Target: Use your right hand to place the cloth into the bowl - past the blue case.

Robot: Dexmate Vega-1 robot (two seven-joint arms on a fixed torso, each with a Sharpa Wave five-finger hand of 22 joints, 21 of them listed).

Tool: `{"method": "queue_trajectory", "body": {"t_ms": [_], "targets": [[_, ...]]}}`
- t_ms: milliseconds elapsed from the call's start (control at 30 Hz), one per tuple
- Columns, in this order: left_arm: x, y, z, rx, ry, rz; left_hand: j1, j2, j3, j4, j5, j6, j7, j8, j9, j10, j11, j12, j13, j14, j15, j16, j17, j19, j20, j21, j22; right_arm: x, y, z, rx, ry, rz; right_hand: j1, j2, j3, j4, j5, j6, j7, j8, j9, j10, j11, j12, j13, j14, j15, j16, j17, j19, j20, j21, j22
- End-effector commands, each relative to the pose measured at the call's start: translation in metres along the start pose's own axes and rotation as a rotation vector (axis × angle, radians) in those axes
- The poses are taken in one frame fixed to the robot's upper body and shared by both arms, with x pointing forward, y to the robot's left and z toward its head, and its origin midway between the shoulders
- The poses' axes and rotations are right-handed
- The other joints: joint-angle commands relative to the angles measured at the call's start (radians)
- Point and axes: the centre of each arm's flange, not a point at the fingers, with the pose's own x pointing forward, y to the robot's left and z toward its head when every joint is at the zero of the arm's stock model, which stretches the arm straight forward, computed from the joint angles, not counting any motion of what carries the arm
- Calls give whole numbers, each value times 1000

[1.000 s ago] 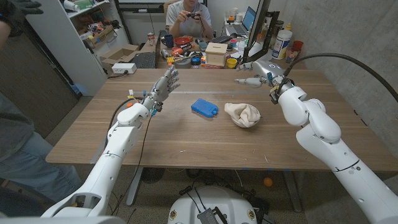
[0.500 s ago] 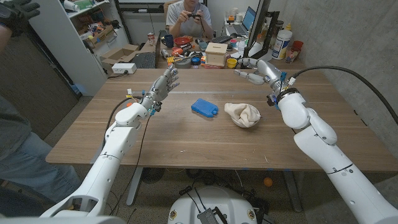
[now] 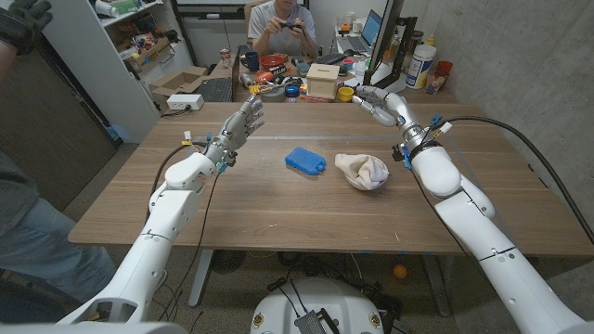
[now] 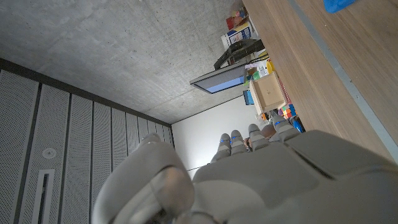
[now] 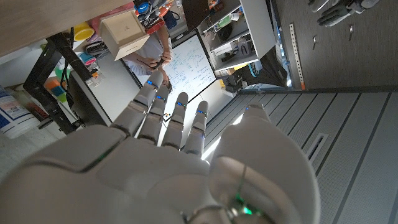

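Note:
A beige cloth (image 3: 364, 168) lies bunched in a bowl (image 3: 367, 184) right of the table's middle. The blue case (image 3: 303, 160) lies flat just to the left of the bowl; a corner of the blue case (image 4: 339, 5) also shows in the left wrist view. My right hand (image 3: 379, 105) is raised above the far right part of the table, behind the bowl, fingers stretched out and holding nothing; the right hand (image 5: 161, 155) looks the same in its wrist view. My left hand (image 3: 244, 122) is lifted over the far left of the table, fingers straight and empty.
The far table edge (image 3: 306, 102) borders a cluttered desk with a cardboard box (image 3: 322, 80), cups and bottles. A person (image 3: 286, 23) sits behind it. Another person's leg (image 3: 23, 241) shows at the left edge. Bare wood (image 3: 278, 209) lies in front of the case and bowl.
My right hand has risen and turned, staying over the same spot behind the bowl. The left hand has shifted slightly up and left. Cloth, bowl and case stay put.

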Motion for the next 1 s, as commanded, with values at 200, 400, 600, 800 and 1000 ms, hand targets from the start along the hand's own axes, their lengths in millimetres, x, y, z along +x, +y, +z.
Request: {"method": "queue_trajectory", "body": {"t_ms": [200, 400, 600, 800, 1000], "targets": [[-7, 4, 23, 35, -44, -22, 5, 9, -11, 2, -4, 5, 2, 1, 3, 4, -8, 2, 5, -8, -17, -4, 2, -16, -34, -5, 5, -5, 12, -9, 297, -82, -72, -2, 9, 2, 6, 0, -19, 18, -3, -4, 8, 24, 3, -2, 5, -14, 8, 3, 10, -24, -1, 4], [-12, 8, 26, 40, -53, -41, 6, 10, -12, 2, -4, 5, 1, 1, 3, 3, -12, 1, 5, -10, -21, -5, 2, -16, -25, -3, 5, -13, 23, -5, 335, -105, -111, -4, 8, 0, 5, -2, -20, 23, -2, -6, 24, 31, 8, -5, 20, -18, 15, 2, 19, -29, 0, 4], [-18, 13, 33, 46, -73, -55, 6, 11, -13, 2, -4, 5, -1, 0, 3, 4, -12, 1, 5, -10, -23, -4, 2, -16, -14, -2, 5, -20, 34, 2, 348, -111, -148, -7, 7, -2, 5, -3, -16, 28, 0, -8, 35, 32, 11, -8, 25, -24, 16, 1, 22, -31, -1, 5], [-23, 12, 38, 47, -84, -83, 7, 12, -14, 2, -4, 5, -2, 0, 3, 4, -12, 1, 5, -10, -23, -4, 2, -16, -8, -1, 5, -26, 42, 9, 357, -96, -151, -8, 8, -2, 5, -3, -16, 28, 1, -8, 37, 31, 10, -9, 25, -26, 16, 1, 20, -30, -2, 5], [-25, 8, 32, 30, -85, -96, 7, 13, -15, 2, -4, 6, -3, 0, 3, 2, -13, 0, 5, -11, -23, -5, 2, -17, -5, 0, 5, -29, 46, 10, 340, -71, -123, -10, 9, -2, 6, -3, -13, 28, 2, -9, 38, 30, 10, -11, 27, -24, 17, 0, 16, -27, -5, 5]]}}
